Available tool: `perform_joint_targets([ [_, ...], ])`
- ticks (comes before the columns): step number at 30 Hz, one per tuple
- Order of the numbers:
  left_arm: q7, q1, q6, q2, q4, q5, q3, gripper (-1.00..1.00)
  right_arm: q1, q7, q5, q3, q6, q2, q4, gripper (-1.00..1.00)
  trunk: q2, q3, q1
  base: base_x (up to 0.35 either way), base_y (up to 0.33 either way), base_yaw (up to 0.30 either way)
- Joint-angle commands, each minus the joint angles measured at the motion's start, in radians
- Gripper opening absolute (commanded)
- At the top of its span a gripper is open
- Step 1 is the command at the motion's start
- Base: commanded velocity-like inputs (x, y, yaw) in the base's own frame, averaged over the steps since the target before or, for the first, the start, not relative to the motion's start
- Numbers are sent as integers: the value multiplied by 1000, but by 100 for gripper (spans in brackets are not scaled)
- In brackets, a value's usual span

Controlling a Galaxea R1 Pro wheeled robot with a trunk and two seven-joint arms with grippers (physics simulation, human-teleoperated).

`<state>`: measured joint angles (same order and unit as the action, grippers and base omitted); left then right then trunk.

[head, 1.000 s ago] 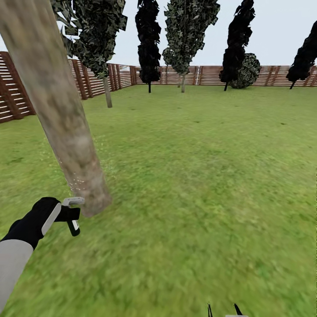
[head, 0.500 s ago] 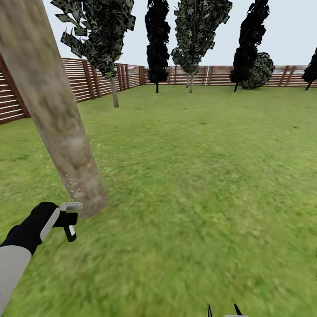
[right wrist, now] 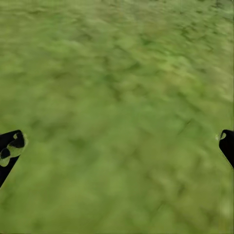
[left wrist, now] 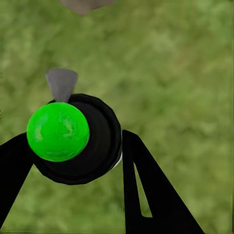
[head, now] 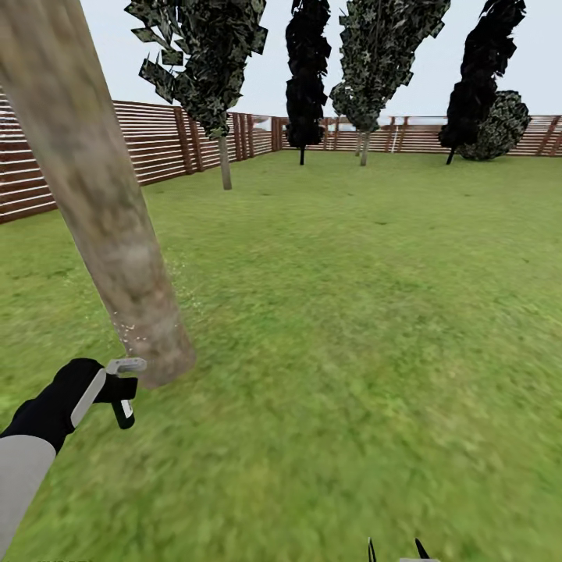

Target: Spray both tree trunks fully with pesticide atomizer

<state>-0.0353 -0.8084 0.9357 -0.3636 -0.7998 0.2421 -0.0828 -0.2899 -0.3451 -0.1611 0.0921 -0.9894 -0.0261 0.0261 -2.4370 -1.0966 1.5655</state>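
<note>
Now left gripper clamps atomizer beside tree trunk; specks on bark; contents hidden.

At near left we see the tree trunk leaning over the lawn, with the pesticide atomizer just beside its foot, held in our left gripper. The fence runs far behind, thin trees before it.
</note>
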Motion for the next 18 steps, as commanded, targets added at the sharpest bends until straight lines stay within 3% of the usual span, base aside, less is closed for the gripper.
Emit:
perform_joint_targets([
  [1, 0, 0, 0, 0, 1, -1, 0, -100, 0, 0, 0, 0, 0, 0, 0, 100, 0, 0, 0, 180, -242, 182],
  [14, 1, 0, 0, 0, 6, -1, 0, -100, 0, 0, 1, -2, 0, 2, 0, 100, 0, 0, 0, 175, -242, 11],
  [18, 2, 0, 0, 0, 7, -1, 17, -100, 0, -1, 2, -2, 1, 1, 0, 100, 0, 0, 0, 11, -261, 195],
])
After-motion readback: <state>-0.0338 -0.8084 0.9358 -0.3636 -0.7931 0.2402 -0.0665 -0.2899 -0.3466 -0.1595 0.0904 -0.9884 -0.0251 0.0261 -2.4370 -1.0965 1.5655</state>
